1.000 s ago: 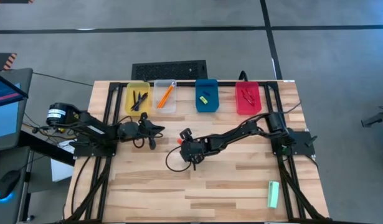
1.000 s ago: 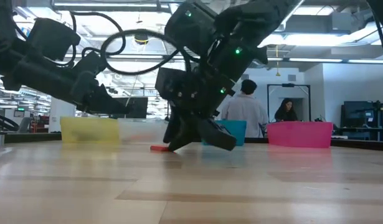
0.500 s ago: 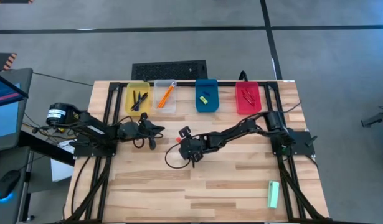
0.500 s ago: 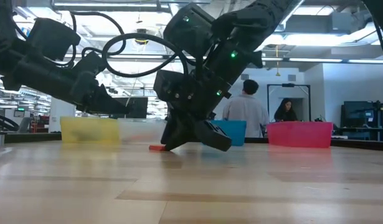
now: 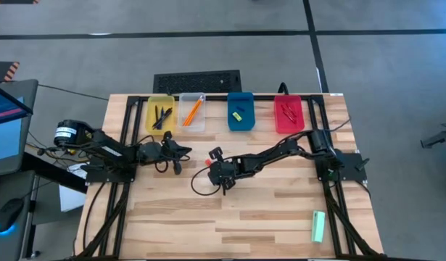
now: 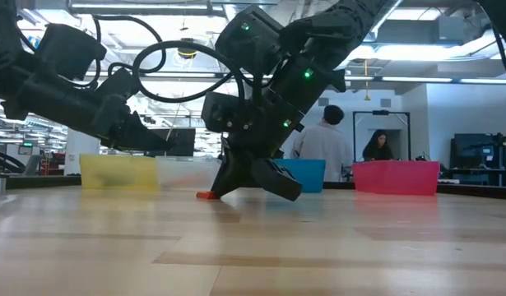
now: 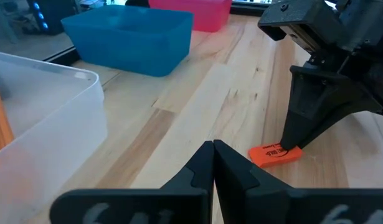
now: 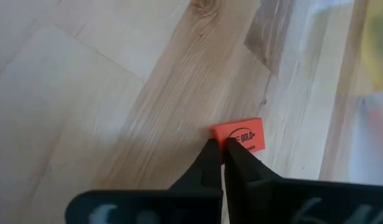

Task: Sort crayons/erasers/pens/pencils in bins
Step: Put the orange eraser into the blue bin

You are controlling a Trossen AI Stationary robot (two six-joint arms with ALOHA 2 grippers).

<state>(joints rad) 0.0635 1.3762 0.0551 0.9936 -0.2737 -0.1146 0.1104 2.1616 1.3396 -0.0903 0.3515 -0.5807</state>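
- Desk (image 5: 266,217): pale wood top, filling the middle of the high view and carrying everything below.
- Right arm: reaches from the right edge of the high view in to its centre. Its end effector (image 5: 211,154) is tipped down at the desk with the fingers drawn fully together.
- Left arm: waits at the centre left of the high view. Its end effector (image 7: 213,152) is closed and empty.
- Bins: four in a row along the upper edge of the desk, left to right yellow (image 5: 151,105), clear (image 5: 183,125), blue (image 5: 241,101) and red (image 5: 278,123). The blue one holds a small yellow block, so it is judged to be the erasers' bin.
- Pale green bar (image 5: 318,226): lies apart at the lower right of the high view.
- Orange eraser (image 8: 244,135): lies flat on the desk at the centre of the high view, touching the right fingertips. The tips appear to meet at its near edge rather than around it, so no sure hold shows.
- Handling note: a good pick seems to call for reopening, straddling the block's narrow sides, pressing low, and closing before lifting toward the blue bin. A corner pinch risks flicking the block away.
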